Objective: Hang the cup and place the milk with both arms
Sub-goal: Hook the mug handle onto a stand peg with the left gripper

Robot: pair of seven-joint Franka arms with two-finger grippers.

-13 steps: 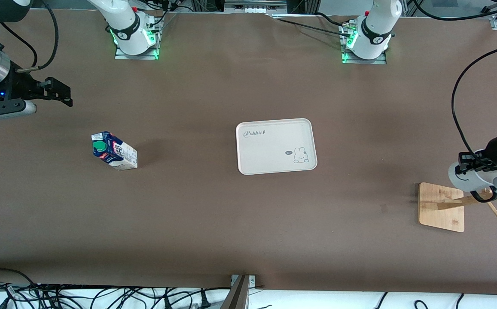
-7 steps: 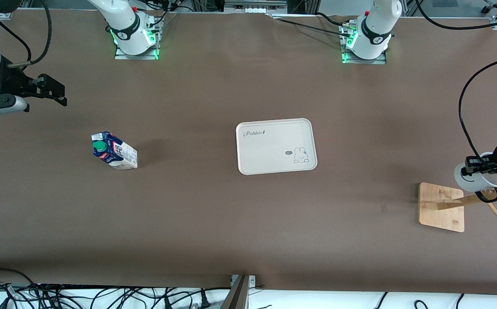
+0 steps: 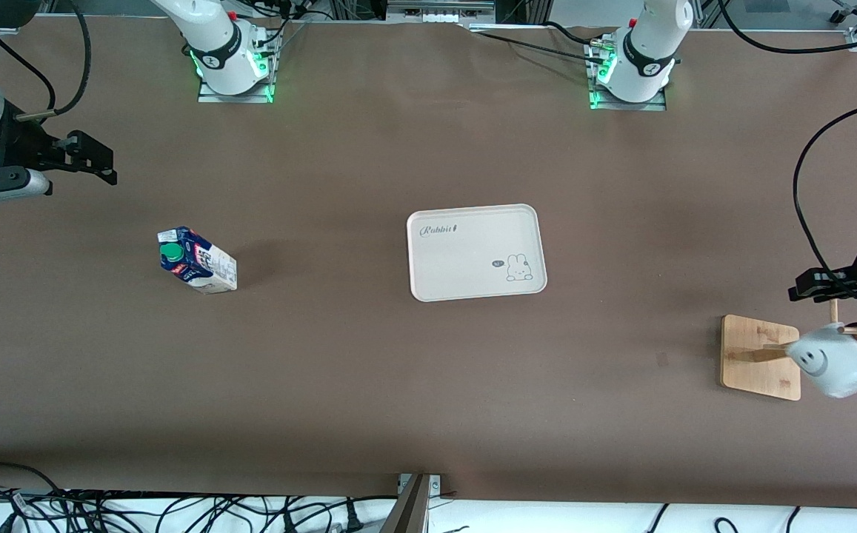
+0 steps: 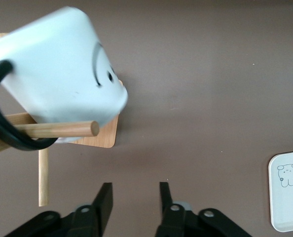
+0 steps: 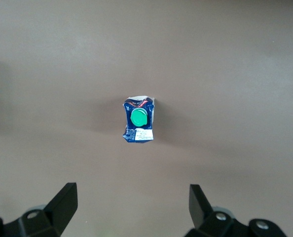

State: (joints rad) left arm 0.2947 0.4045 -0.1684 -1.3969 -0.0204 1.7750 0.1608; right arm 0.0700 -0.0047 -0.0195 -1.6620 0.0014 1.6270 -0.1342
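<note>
- Right hand [image 3: 106,164] raised above the bench [image 3: 369,385] at the right arm's end, fingers [image 5: 62,202] spread wide and holding nothing, milk carton directly below in the right wrist view
- Milk [image 3: 197,260], a dark-blue and white carton with a green cap [image 3: 171,253], standing upright on the bare bench toward the right arm's end, nearer the front camera than the right hand's spot, well apart from the tray
- White tray [image 3: 472,289] with rabbit print and "Rabbit" lettering, flat near the middle of the bench, nothing on it
- Wooden rack [image 3: 758,355] with a bamboo base and slim pegs, standing at the left arm's end of the bench
- Cup [image 3: 835,363], white with a black smiley face, tilted and hanging by its black loop handle [image 4: 8,133] on a peg [image 4: 62,129] of the rack, above the base's edge
- Left hand [image 3: 817,285] in the air just beside the rack's top, clear of the cup, fingers [image 4: 104,200] parted a narrow way with nothing between them, cup and peg in plain sight ahead in the left wrist view
</note>
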